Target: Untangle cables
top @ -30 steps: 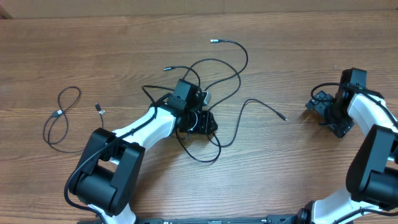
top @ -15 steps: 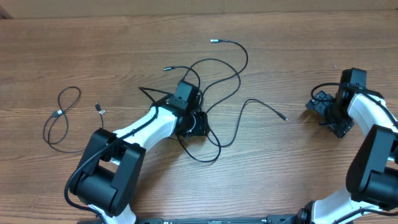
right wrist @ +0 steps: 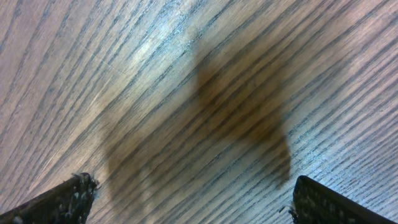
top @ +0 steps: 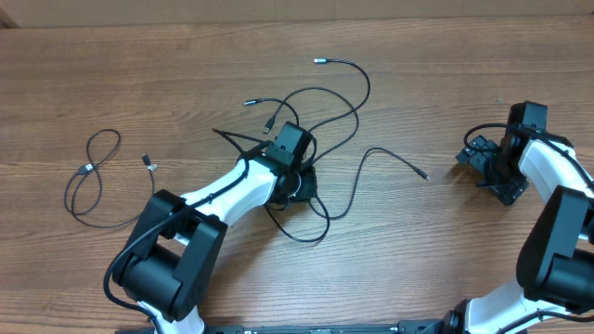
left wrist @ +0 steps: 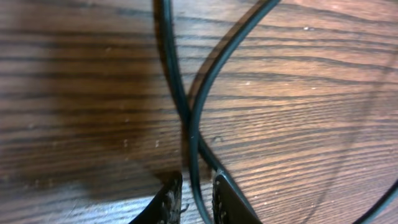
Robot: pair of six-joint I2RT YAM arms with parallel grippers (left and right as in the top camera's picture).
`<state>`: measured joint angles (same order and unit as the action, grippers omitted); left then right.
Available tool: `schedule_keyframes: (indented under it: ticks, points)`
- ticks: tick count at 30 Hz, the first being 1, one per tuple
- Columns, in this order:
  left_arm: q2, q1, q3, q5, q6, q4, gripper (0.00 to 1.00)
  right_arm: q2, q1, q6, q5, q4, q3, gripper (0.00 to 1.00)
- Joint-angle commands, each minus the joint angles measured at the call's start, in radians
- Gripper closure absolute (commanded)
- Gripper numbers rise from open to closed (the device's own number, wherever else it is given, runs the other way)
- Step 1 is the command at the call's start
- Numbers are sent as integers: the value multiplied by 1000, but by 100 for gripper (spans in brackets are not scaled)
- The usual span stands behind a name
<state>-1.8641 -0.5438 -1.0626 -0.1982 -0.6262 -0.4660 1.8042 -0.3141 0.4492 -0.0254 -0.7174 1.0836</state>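
The cables (top: pixel 320 116) lie as a tangle of thin black cords at the table's middle, with plug tips at the back (top: pixel 318 61) and at the right (top: pixel 422 175). My left gripper (top: pixel 299 181) points down into the tangle's near side. In the left wrist view two cords cross (left wrist: pixel 186 118), and one strand (left wrist: pixel 195 186) runs between my left gripper's (left wrist: pixel 198 186) fingers, which stand narrowly open with a sliver of wood showing beside it. My right gripper (top: pixel 487 167) rests at the far right, apart from the cords. It (right wrist: pixel 193 186) is wide open over bare wood.
A separate looped black cord (top: pixel 93 176) lies at the left, its plug end (top: pixel 148 161) pointing toward the middle. The wooden table (top: pixel 445 260) runs under everything, with a lighter surface beyond its far edge (top: pixel 278 11).
My left gripper has turned and shifted slightly over the tangle, and its jaws have narrowed round one strand. Strands near it have shifted a little. The right arm has stayed still.
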Motion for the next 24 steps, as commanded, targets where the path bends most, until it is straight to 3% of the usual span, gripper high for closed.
schedule_keyframes:
  ticks: [1, 4, 8, 10, 16, 21, 24]
  points:
    - [-53, -6, -18, 110, -32, -103, 85, 0, -1, 7, 0, 6, -5, 0]
    - [-53, -6, -71, 205, -24, -224, 96, 0, -1, 7, 0, 6, -5, 0]
    - [-53, -2, -135, 431, -24, -410, 96, 0, -1, 7, 0, 6, -5, 0]
    - [-53, 2, -148, 476, -23, -458, 94, 0, -1, 7, 0, 6, -5, 0]
    - [-53, 11, -149, 357, 43, -445, 76, 0, -1, 7, 0, 5, -5, 0]
    - [-54, 15, -149, 346, 44, -420, 69, 0, -1, 7, 0, 6, -5, 0]
    - [-54, 34, -153, 276, 114, -429, 67, 0, -1, 7, 0, 6, -5, 0]
